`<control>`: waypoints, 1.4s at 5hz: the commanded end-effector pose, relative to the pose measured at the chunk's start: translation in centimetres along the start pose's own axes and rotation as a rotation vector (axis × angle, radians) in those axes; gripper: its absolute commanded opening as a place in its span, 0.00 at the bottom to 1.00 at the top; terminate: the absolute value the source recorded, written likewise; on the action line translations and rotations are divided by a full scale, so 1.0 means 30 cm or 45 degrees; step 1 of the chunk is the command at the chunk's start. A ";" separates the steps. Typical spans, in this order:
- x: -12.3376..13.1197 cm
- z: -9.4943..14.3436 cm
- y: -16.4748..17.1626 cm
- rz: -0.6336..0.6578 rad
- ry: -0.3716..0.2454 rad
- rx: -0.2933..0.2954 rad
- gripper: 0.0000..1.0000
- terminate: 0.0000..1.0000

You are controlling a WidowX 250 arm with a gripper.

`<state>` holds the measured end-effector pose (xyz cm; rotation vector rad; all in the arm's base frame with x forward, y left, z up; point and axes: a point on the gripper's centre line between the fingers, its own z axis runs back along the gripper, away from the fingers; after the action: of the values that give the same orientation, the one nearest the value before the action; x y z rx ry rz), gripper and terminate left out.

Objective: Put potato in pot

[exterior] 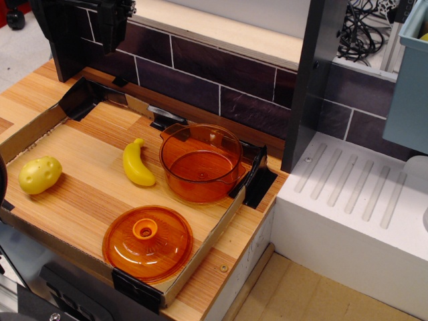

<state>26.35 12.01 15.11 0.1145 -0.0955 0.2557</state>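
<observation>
While the arm is parked at the far left, everything on the desk is sitting untouched.

potato (40, 175): lying on its side at the left edge of the tray, a small gap from the left cardboard wall; well apart from the pot.
pot (200, 162): standing upright at the far right of the tray, showing nothing inside through the clear orange walls; one small handle pointing far-left.
banana (137, 163): lying just left of the pot, between potato and pot, stem end pointing far; a narrow gap showing between it and the pot wall.
lid (148, 243): resting flat, knob up, at the near edge of the tray, near side of the pot, not touching it.
tray (87, 207): shallow cardboard-walled box with wood-grain floor, black tape holding the corners, sitting on the desk (17, 100).
hand (110, 23): dark arm structure showing at the far-left top corner, fingers in view and spread wide. Holding nothing visible.
sink side (354, 194): white ribbed drainboard lying to the right of the tray.
wall (221, 73): dark tiled backsplash running along the far side.
</observation>
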 end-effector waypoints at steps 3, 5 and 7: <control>-0.193 -0.079 0.135 -0.315 -0.050 -0.115 1.00 0.00; -0.223 -0.180 0.231 -0.278 -0.032 -0.123 1.00 0.00; -0.206 -0.244 0.217 -0.282 -0.035 -0.105 1.00 0.00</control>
<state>19.05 17.16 7.09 0.0268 -0.1019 0.0318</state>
